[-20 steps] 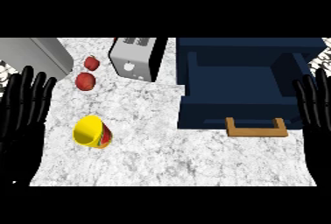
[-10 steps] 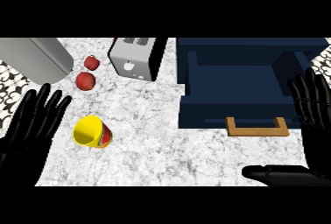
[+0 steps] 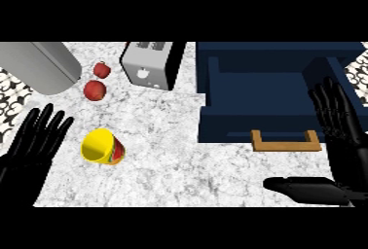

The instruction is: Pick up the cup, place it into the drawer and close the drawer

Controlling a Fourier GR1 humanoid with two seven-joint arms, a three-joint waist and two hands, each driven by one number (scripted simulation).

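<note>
Left hand point(image 3: 34, 146) nearer cup point(image 3: 102, 147)

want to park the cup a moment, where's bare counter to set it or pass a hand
Bare counter lies between the cup and the drawer front, and along the near edge below the cup. The drawer's inside is bare too. Crowded far left: toaster, two red fruits, grey appliance.

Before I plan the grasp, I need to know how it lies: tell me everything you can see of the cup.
The cup is bright yellow and smooth, like plastic, with red and green markings on its outer wall near the base. It appears to stand upright, with the open mouth facing up. It rests on the marbled counter at the left. The open left hand is beside it, apart. Nothing else touches it.
</note>
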